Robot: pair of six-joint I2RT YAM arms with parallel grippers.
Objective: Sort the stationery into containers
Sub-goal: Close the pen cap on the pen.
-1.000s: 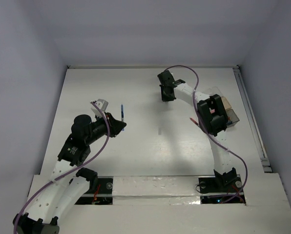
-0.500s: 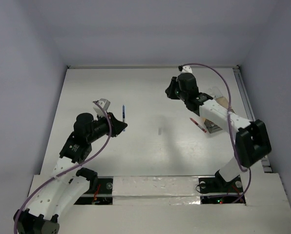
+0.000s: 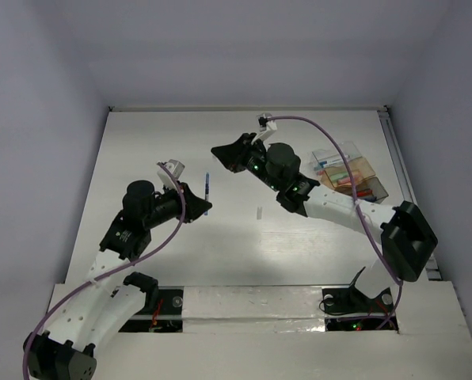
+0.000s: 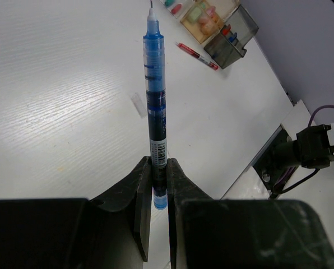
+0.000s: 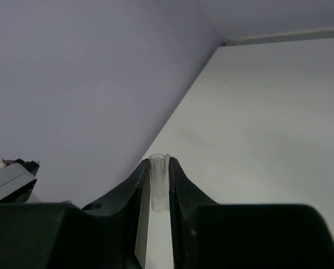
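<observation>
My left gripper point(image 4: 159, 168) is shut on the lower end of a blue pen point(image 4: 154, 84), which stands out from the jaws with its bare tip away from me. From above, this blue pen point(image 3: 207, 187) sticks out of the left gripper point(image 3: 200, 206) left of centre. My right gripper point(image 5: 157, 167) is shut on a small clear pen cap point(image 5: 158, 188), open end outward. In the top view the right gripper point(image 3: 220, 151) hovers just behind and right of the pen's tip. The containers point(image 3: 348, 172) sit at the right, holding coloured pieces. A red pen point(image 4: 196, 55) lies beside them.
A small pale scrap point(image 3: 259, 212) lies on the white table point(image 3: 141, 158) near the centre. The right arm stretches across from the containers point(image 4: 232, 36) toward the middle. Grey walls close in the table at the back and sides.
The right arm has risen from the table top at the back middle and moved left, its gripper now close to the blue pen's tip. The left gripper edged slightly right with the pen.
</observation>
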